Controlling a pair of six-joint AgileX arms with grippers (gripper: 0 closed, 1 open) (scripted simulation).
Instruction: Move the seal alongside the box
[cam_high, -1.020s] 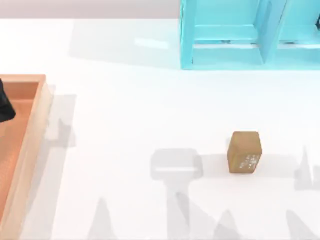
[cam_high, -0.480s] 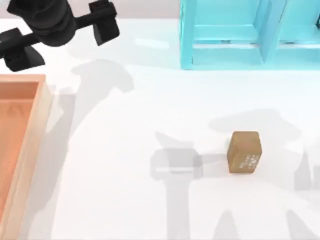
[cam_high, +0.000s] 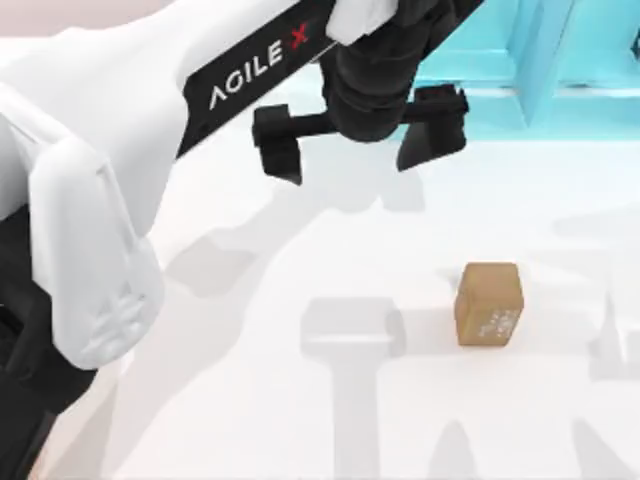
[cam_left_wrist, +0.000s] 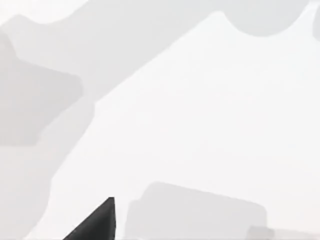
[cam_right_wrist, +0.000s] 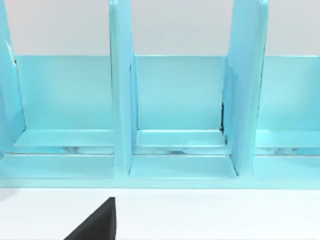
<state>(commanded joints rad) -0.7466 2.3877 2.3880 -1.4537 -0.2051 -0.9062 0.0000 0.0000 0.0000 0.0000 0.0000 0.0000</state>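
Note:
The seal (cam_high: 489, 303), a small brown block with pale markings on one face, stands on the white table right of centre. My left gripper (cam_high: 357, 140) hangs open above the table, up and to the left of the seal and well apart from it, with nothing between its black fingers (cam_high: 278, 148). Its white arm (cam_high: 120, 170) stretches across the left half of the top view and hides the box. In the left wrist view there is bare white table with grey shadows. My right arm stays parked, its wrist camera facing the shelf.
A light blue shelf structure (cam_high: 530, 70) stands at the back right of the table, just behind the left gripper; the right wrist view faces its compartments (cam_right_wrist: 180, 110). Open white table surrounds the seal on all sides.
My left arm has swung from the back left corner rightward over the table, and it now covers the box. The seal has not moved.

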